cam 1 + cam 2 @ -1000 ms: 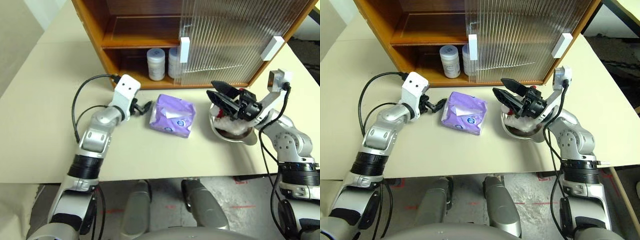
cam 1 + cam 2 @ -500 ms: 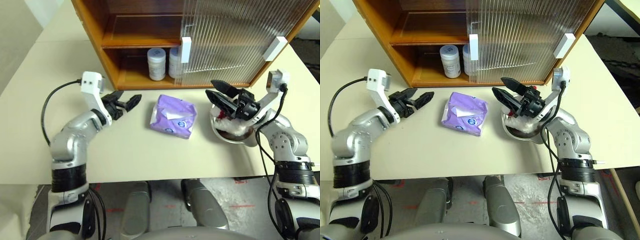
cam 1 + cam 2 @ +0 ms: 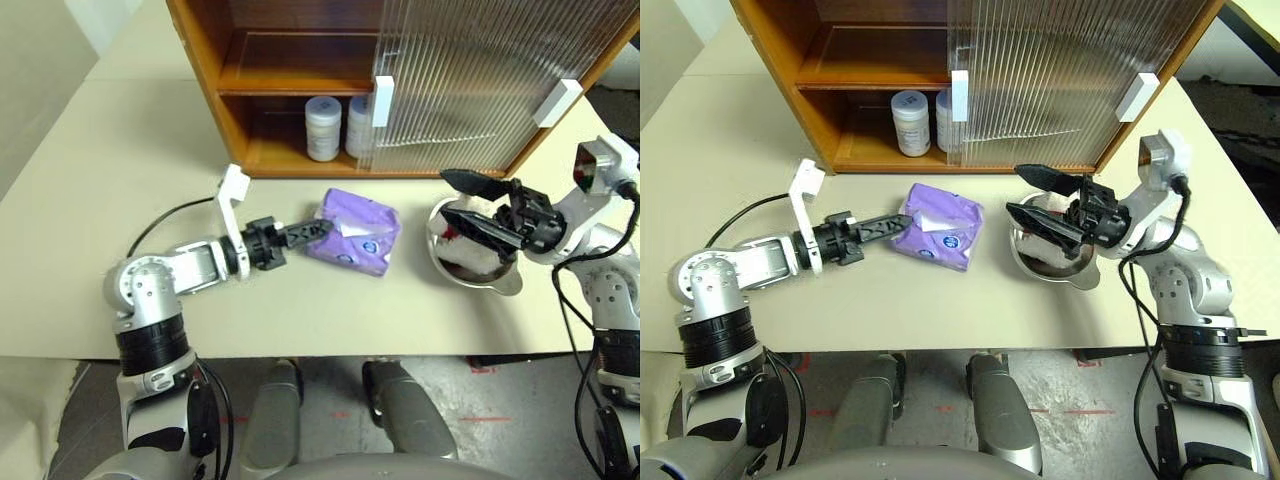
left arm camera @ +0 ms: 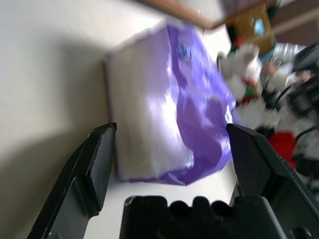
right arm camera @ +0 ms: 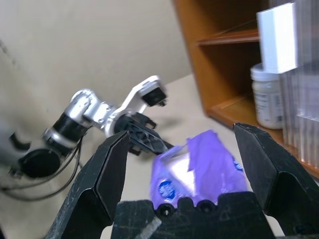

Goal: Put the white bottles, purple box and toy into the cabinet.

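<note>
While two squat white plastic bottles with wide lids [image 3: 322,127] already stand on the lower shelf of the orange-brown wooden cabinet with ribbed sliding doors [image 3: 215,72] at the top of the frame, the soft lavender-purple rectangular box [image 3: 354,232] lies on the beige table [image 3: 100,180] at centre, just in front of the shelf opening. At centre left, the left gripper [image 3: 308,232] reaches level across the table toward the pack, its two black fingers spread apart and holding nothing. The wrist camera shows the pack's near end lying straight ahead between the open fingers [image 4: 94,164], which have begun to bracket it; the pack's long axis appears to run on away from the gripper, toward the right of the frame.

At centre right, a shiny metal dish [image 3: 470,268] holds the small white plush bear toy with red trim [image 3: 468,255], still outside the cabinet. Over the dish hovers the right gripper [image 3: 468,203], fingers likewise wide and empty, pointing left toward the pack. The left arm is plainly the nearer to the pack, so a short advance and a squeeze look the likely next move.
</note>
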You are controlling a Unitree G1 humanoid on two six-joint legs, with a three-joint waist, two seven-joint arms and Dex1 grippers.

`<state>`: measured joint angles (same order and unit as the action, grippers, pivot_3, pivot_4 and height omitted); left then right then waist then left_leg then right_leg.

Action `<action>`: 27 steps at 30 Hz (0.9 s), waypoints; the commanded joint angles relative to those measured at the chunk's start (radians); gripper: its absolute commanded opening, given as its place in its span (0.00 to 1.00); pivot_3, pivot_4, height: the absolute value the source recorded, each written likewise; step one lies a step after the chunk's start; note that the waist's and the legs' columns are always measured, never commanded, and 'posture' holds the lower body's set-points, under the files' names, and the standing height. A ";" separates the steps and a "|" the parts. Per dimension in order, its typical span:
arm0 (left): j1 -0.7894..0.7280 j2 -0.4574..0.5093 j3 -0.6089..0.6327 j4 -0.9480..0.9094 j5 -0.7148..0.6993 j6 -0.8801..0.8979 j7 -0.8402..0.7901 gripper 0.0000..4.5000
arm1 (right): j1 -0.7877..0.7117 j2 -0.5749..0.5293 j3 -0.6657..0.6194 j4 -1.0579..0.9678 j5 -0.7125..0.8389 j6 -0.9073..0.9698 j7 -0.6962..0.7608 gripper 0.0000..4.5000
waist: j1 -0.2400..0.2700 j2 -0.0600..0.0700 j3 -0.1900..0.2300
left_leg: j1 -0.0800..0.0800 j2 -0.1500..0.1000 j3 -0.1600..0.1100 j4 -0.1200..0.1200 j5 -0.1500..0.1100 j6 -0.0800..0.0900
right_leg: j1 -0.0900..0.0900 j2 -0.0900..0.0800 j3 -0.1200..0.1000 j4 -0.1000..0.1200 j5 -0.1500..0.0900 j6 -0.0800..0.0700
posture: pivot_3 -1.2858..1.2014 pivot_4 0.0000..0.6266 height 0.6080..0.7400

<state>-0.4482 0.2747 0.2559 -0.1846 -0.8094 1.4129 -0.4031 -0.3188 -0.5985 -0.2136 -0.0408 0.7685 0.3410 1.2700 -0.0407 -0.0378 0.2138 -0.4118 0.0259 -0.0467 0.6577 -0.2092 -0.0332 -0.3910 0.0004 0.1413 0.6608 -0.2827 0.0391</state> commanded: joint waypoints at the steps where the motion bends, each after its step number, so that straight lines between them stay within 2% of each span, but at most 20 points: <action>1: 0.059 -0.001 -0.121 0.011 0.056 -0.044 -0.001 1.00 | 0.054 -0.018 -0.017 -0.041 -0.036 -0.040 -0.008 1.00 | 0.001 0.001 -0.012 | 0.000 0.000 0.000 0.000 0.000 0.000 | 0.000 0.000 0.000 0.000 0.000 0.000 | 0.54 0.15 1.00; 2: 0.066 -0.014 -0.125 0.012 0.056 -0.058 0.005 1.00 | 0.066 -0.017 -0.016 -0.052 -0.041 -0.047 -0.016 1.00 | 0.001 0.002 -0.018 | 0.001 0.000 0.000 0.000 0.000 0.000 | 0.001 0.000 0.000 0.000 0.000 0.000 | 0.53 0.14 1.00; 5: 0.083 -0.044 -0.113 0.013 0.049 -0.084 0.017 0.79 | 0.093 -0.006 -0.024 -0.104 -0.033 -0.048 -0.059 1.00 | 0.000 0.003 -0.026 | 0.002 -0.001 0.002 0.000 0.001 0.000 | 0.003 -0.001 0.002 -0.001 0.000 0.000 | 0.53 0.14 1.00; 10: 0.092 -0.052 -0.062 0.025 0.036 -0.098 0.029 0.36 | 0.133 0.008 -0.022 -0.183 -0.006 -0.023 -0.121 1.00 | -0.002 0.002 -0.029 | 0.002 -0.001 0.002 0.000 0.003 0.002 | 0.002 0.000 0.002 0.000 0.002 0.002 | 0.53 0.12 1.00; 14: 0.092 -0.065 0.000 0.025 0.018 -0.081 0.058 0.04 | 0.134 0.013 -0.006 -0.188 0.000 -0.012 -0.134 1.00 | -0.004 0.001 -0.032 | 0.002 -0.001 0.002 0.000 0.004 0.002 | 0.002 0.000 0.002 0.000 0.002 0.001 | 0.53 0.15 1.00; 15: 0.092 -0.078 0.020 0.019 0.007 -0.069 0.070 0.01 | 0.128 0.012 -0.001 -0.185 0.002 -0.007 -0.129 1.00 | -0.006 0.001 -0.033 | 0.002 -0.001 0.002 0.000 0.004 0.002 | 0.002 0.000 0.002 0.000 0.002 0.001 | 0.53 0.14 1.00; 22: 0.051 -0.129 0.275 -0.100 -0.111 0.025 0.204 0.01 | 0.093 0.013 0.012 -0.131 -0.024 -0.029 -0.102 1.00 | -0.017 0.000 -0.036 | 0.002 -0.001 0.001 0.000 0.004 0.002 | 0.002 0.000 0.002 0.000 0.003 0.001 | 0.54 0.11 1.00; 25: -0.050 -0.232 0.395 -0.163 -0.180 0.010 0.365 0.01 | 0.078 0.016 0.009 -0.127 -0.031 -0.023 -0.129 1.00 | -0.006 -0.005 -0.041 | 0.002 -0.001 0.001 0.000 0.004 0.002 | 0.002 0.000 0.002 0.000 0.003 0.002 | 0.56 0.09 1.00; 27: -0.121 -0.296 0.426 -0.216 -0.213 0.007 0.469 0.01 | 0.054 0.013 0.015 -0.119 -0.034 -0.019 -0.135 1.00 | 0.005 -0.010 -0.044 | 0.001 -0.001 0.001 0.000 0.004 0.002 | 0.002 -0.001 0.002 -0.001 0.004 0.003 | 0.56 0.08 1.00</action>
<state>-0.5377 0.0061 0.6631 -0.3481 -0.9768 1.4169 -0.0145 -0.2476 -0.5817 -0.1982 -0.1653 0.7428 0.3232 1.1412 -0.0354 -0.0480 0.1695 -0.4108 0.0246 -0.0453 0.6577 -0.2051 -0.0322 -0.3887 -0.0002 0.1433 0.6599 -0.2776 0.0421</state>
